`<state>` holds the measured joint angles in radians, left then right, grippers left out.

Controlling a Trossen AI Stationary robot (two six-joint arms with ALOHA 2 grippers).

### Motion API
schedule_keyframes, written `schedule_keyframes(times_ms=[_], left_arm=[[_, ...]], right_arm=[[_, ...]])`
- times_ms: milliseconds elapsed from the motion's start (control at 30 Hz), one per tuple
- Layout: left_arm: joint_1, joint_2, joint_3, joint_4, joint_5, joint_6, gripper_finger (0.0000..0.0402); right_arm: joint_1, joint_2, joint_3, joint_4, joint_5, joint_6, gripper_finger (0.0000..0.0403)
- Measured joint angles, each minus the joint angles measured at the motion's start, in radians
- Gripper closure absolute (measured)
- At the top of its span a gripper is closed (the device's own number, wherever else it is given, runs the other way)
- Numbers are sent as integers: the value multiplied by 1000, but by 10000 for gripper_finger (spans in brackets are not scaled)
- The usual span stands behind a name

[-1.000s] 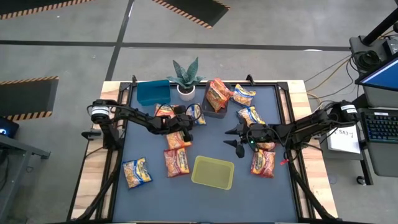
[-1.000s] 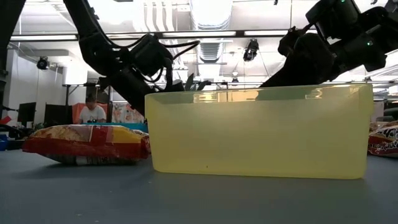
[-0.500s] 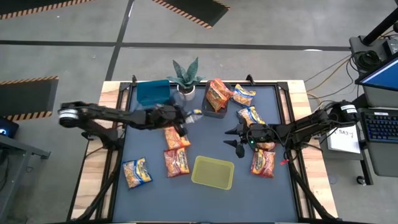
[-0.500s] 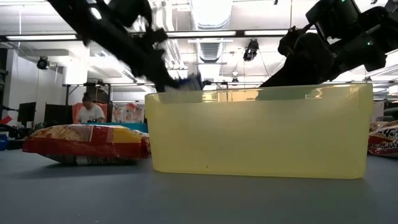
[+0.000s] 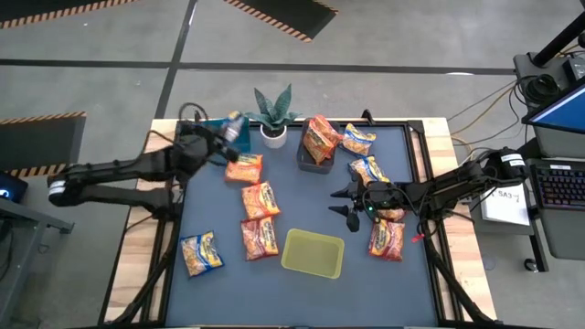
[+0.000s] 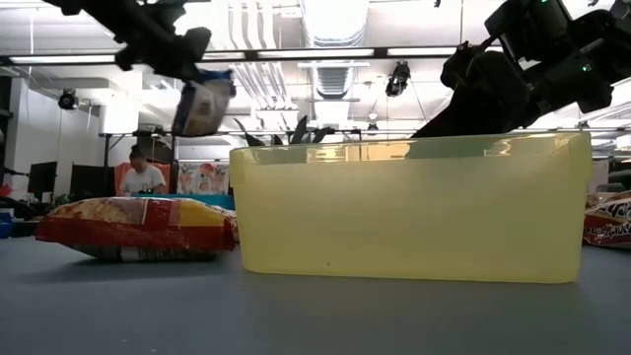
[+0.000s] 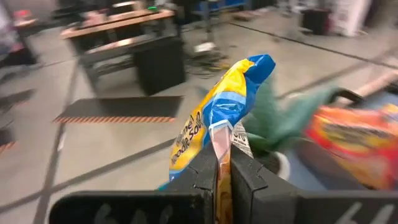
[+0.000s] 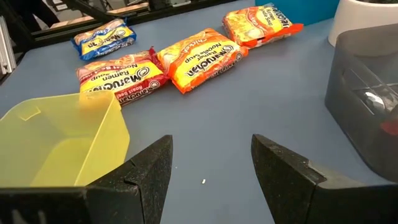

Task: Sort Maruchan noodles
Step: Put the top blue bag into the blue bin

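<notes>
A dark blue-grey desk point(image 5: 302, 196) with wooden side edges stands on a grey concrete floor marked with striped tape; beyond it lies a workshop where a person point(image 6: 145, 177) sits in the distance.

The left gripper point(image 5: 222, 139) is up over the desk's far left corner, pinched tight on a yellow-and-blue noodle packet point(image 7: 214, 121) that hangs clear of the surface. Just under and behind it is the blue bin point(image 5: 208, 128), mostly hidden by the arm, and beside that a potted plant point(image 5: 272, 111).

On the desk near this gripper lie an orange packet point(image 5: 244, 168), a second orange packet point(image 5: 260, 200) and a red packet point(image 5: 260, 238), in a row toward the near edge. A yellow-and-blue packet point(image 5: 200, 253) lies apart at the near left.

The right gripper point(image 5: 343, 201) hovers right of centre with its fingers point(image 8: 146, 171) spread and nothing between them. In front of it sits the yellow-green bin point(image 5: 313, 253). The dark bin point(image 5: 315, 157) holds a reddish packet point(image 5: 320, 139); more packets lie beside the right arm.
</notes>
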<state>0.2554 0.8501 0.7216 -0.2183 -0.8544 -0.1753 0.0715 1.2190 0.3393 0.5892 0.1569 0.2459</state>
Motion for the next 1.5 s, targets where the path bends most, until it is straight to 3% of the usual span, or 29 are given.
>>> schedule_keyframes(times_ms=[233, 467, 600, 800, 1000, 1500], left_arm=[[236, -30, -8, -46, 25, -38, 401], [487, 63, -11, -28, 289, -104, 401], [574, 159, -12, 45, 400, -115, 401], [601, 302, -13, 200, 463, -139, 401], [600, 390, -13, 226, 477, -207, 401], [546, 428, -13, 220, 521, -293, 401]], right_arm=[[0, 0, 0, 0, 0, 5, 197], [0, 0, 0, 0, 0, 5, 197], [0, 0, 0, 0, 0, 5, 197], [0, 0, 0, 0, 0, 5, 197], [0, 0, 0, 0, 0, 5, 197], [0, 0, 0, -1, 0, 5, 197]])
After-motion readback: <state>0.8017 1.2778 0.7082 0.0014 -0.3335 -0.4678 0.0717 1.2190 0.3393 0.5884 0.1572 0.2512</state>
